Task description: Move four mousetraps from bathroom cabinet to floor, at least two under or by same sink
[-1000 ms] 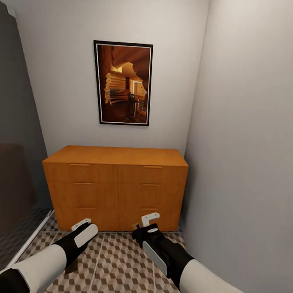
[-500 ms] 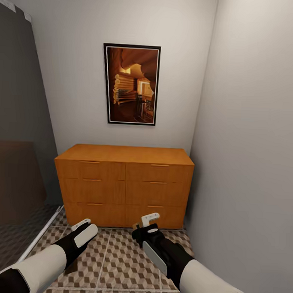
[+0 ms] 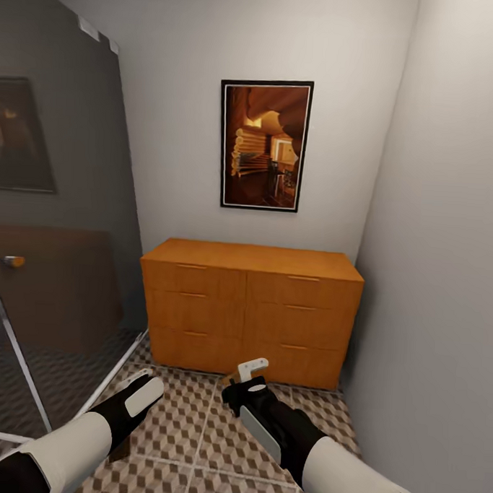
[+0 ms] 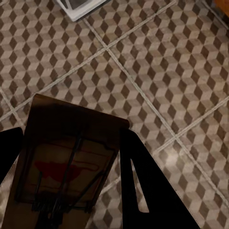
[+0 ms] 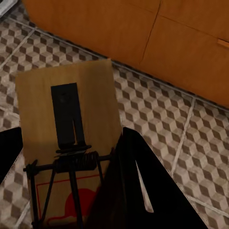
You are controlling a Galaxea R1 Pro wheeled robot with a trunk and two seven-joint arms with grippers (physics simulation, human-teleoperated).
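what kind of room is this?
Likely a bathroom, though no sink or toilet is in view. Cues: cube-patterned floor tiles, a smoked glass panel like a shower screen, and a low wooden cabinet against the wall under a framed picture.

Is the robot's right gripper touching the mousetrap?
Touching. In the right wrist view the mousetrap sits clamped between the dark fingers of the right gripper, held above the bathroom floor.
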